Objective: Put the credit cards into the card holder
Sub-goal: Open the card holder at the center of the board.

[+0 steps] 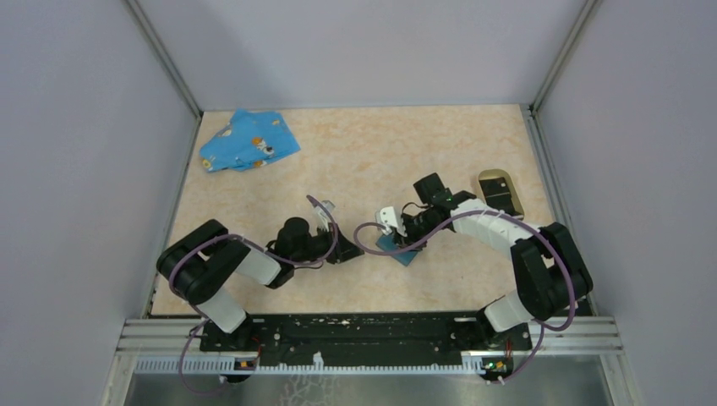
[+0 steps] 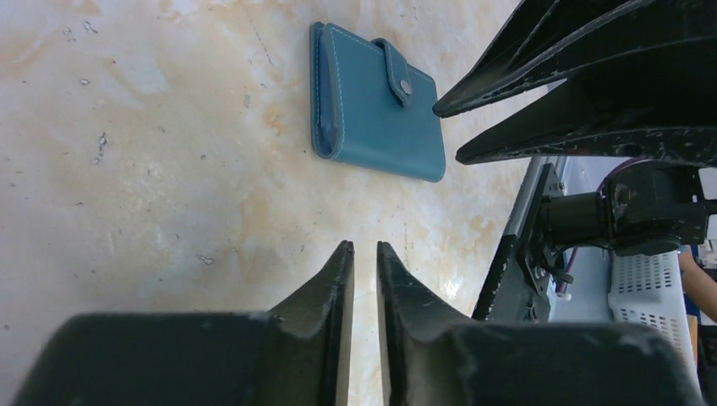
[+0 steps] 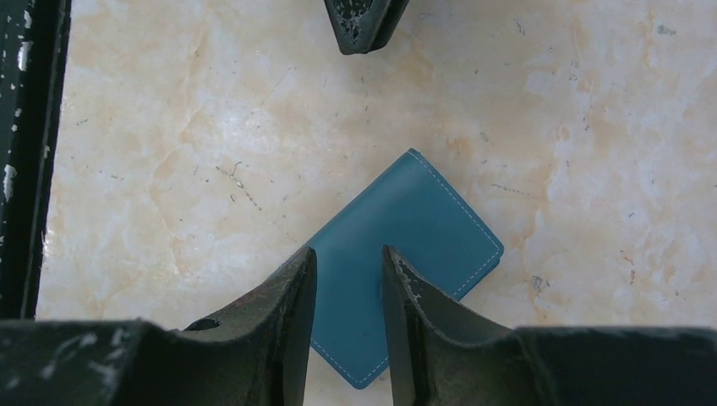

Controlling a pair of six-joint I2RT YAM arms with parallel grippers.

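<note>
**Teal card holder under the right gripper [image 3: 348, 254], tray of black cards off back-right**

Stitched leather-look case with a snap tab [image 2: 397, 72] lies flat on the marbled tabletop [image 1: 380, 152], corner-on to the right gripper hovering over it, jaws slightly apart, grasping nothing. Left gripper [image 2: 364, 247] sits just beside, barely parted, empty too. Tray's a tan-rimmed oval with black cards, near the right wall [image 1: 592, 127], long axis roughly front-to-back. Right arm's nearer, I reckon. No cards showing outside the tray.
</note>
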